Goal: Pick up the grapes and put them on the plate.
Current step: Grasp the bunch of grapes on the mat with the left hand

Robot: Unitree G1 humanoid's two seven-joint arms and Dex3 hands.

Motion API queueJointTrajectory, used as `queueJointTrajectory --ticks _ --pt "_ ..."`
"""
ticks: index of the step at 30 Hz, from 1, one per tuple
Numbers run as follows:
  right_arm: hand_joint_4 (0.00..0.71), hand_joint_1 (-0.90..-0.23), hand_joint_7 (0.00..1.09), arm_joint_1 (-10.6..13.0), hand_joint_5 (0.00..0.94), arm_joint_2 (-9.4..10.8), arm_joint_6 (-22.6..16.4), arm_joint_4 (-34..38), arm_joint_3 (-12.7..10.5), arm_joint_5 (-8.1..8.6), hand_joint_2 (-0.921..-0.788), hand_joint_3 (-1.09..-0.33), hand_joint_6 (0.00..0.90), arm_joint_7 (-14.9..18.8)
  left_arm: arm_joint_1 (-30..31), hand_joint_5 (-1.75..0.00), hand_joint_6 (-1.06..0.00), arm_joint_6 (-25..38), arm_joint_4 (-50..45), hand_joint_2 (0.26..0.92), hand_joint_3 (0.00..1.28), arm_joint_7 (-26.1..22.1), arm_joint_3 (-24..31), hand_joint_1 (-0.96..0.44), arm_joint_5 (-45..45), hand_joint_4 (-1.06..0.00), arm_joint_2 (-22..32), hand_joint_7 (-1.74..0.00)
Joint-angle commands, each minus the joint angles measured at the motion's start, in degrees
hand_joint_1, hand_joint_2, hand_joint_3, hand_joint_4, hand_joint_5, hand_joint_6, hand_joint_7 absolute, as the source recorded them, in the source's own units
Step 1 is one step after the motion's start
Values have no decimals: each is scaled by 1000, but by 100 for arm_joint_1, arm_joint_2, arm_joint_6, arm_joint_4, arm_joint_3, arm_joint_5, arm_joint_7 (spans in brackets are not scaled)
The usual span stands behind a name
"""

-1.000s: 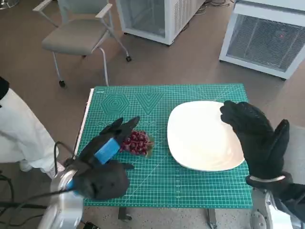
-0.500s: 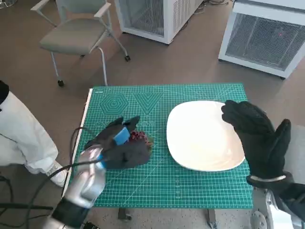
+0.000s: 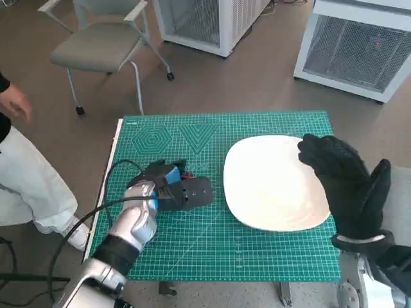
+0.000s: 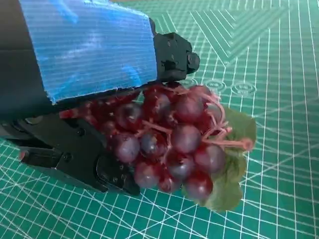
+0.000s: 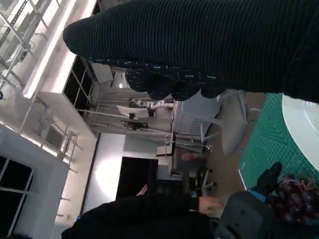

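Observation:
A bunch of dark red grapes [image 4: 169, 139] with a green leaf lies on the left half of the green cutting mat [image 3: 257, 247]. My left hand [image 3: 176, 190] is at the bunch, so in the head view only a red speck of grapes [image 3: 187, 175] shows past it. The black fingers [image 4: 89, 164] stand open beside the bunch, and the leaf seems to touch the mat. The white plate [image 3: 263, 186] sits empty on the mat's right half. Above its right rim my right hand [image 3: 343, 183] hangs with fingers apart, holding nothing. The right wrist view shows the grapes [image 5: 294, 199] beside my left hand [image 5: 264, 186].
A grey chair [image 3: 103, 48] stands beyond the table's far left corner, and white cabinets [image 3: 359, 51] stand behind it. A person in white trousers [image 3: 29, 176] stands at the left, one hand [image 3: 14, 102] showing. A black cable [image 3: 106, 192] loops along my left forearm.
My left hand has reached forward over the grapes. The right hand and the plate have stayed put. A person's hand has come into view at the left.

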Motion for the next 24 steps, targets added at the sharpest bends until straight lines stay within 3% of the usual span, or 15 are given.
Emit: queueJointTrajectory --ticks 1,12,15,18,20,22,24 --pt "404 -375 1016 73 764 -2 19 91 -12 -8 -921 -655 172 43 -176 0 -162 -90 263 763 17 54 -103 49 6 0 -37 -3" --pt "402 -374 1017 59 766 -7 2 125 -9 -10 -921 -655 172 58 -408 -13 -182 -176 806 770 15 173 -218 34 -30 -34 -162 -10" --pt "402 -374 1017 62 767 -13 5 123 -13 -7 -921 -655 172 61 -467 -37 -226 -337 1024 785 19 294 -227 42 -55 -132 -180 -20" --pt "402 -374 1017 65 767 -21 14 118 -17 -7 -921 -655 172 60 -469 -522 -411 -661 1230 844 40 567 -237 162 -58 -421 -148 -128" --pt "401 -374 1017 64 767 -30 25 118 -25 1 -921 -655 172 63 -423 -887 -532 -904 1289 863 91 766 -243 163 -52 -554 -94 -444" --pt "401 -374 1017 62 768 -41 36 118 -34 11 -921 -655 172 68 -377 -1090 -596 -1079 1295 792 262 879 -243 82 -54 -603 -40 -816" --pt "401 -374 1017 59 768 -52 44 119 -43 22 -921 -655 172 75 -345 -1258 -642 -1176 1267 694 457 900 -222 40 -84 -637 5 -972"
